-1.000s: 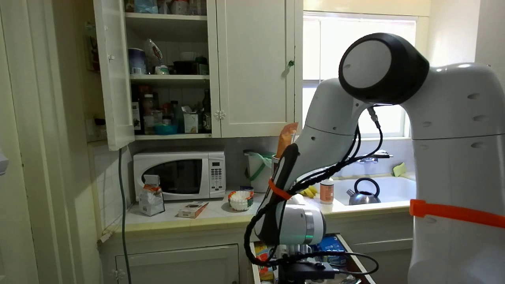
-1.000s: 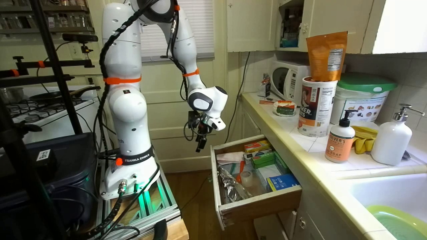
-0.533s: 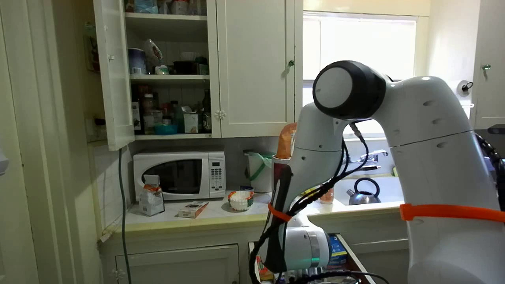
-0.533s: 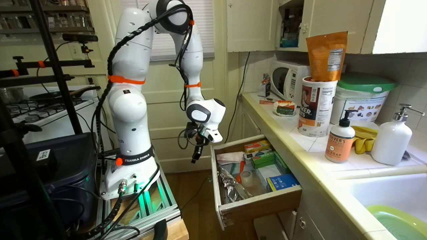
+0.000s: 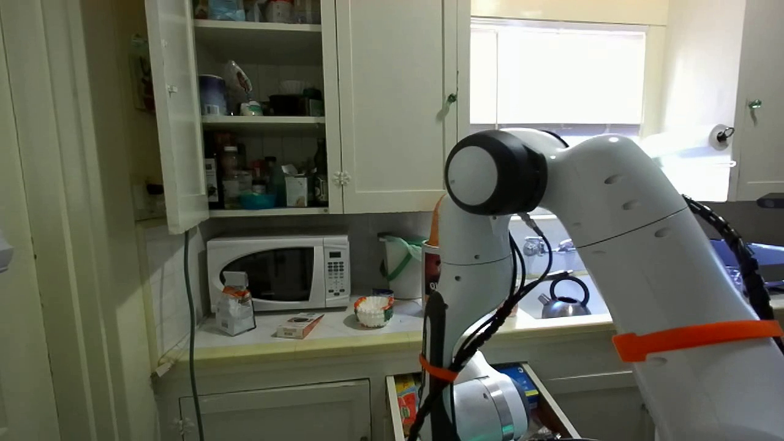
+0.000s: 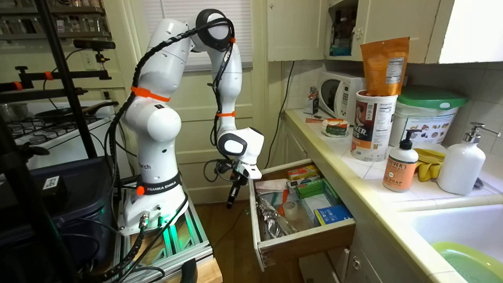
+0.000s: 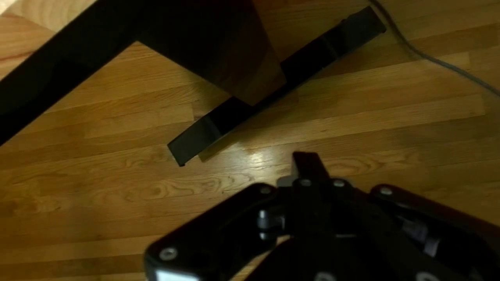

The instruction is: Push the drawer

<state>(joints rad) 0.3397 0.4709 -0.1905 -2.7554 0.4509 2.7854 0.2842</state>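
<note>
The drawer stands pulled out from under the counter, holding foil, boxes and other small items. Its white front faces the robot's side. In an exterior view my gripper hangs fingers down, just outside that front and apart from it. Seen from the wrist, the gripper has its fingers together with nothing between them, over the wooden floor. The drawer does not show in the wrist view. My forearm and wrist hide part of the drawer in an exterior view, where the gripper itself is out of sight.
Above the drawer runs the counter's yellow edge, with an oats canister and a soap bottle on it. A black stand foot and a cable lie on the floor. An upper cabinet door hangs ajar.
The arm has lowered and leaned forward, taking the gripper down beside the drawer front. Its fingers have come together. The drawer has stayed where it was.
</note>
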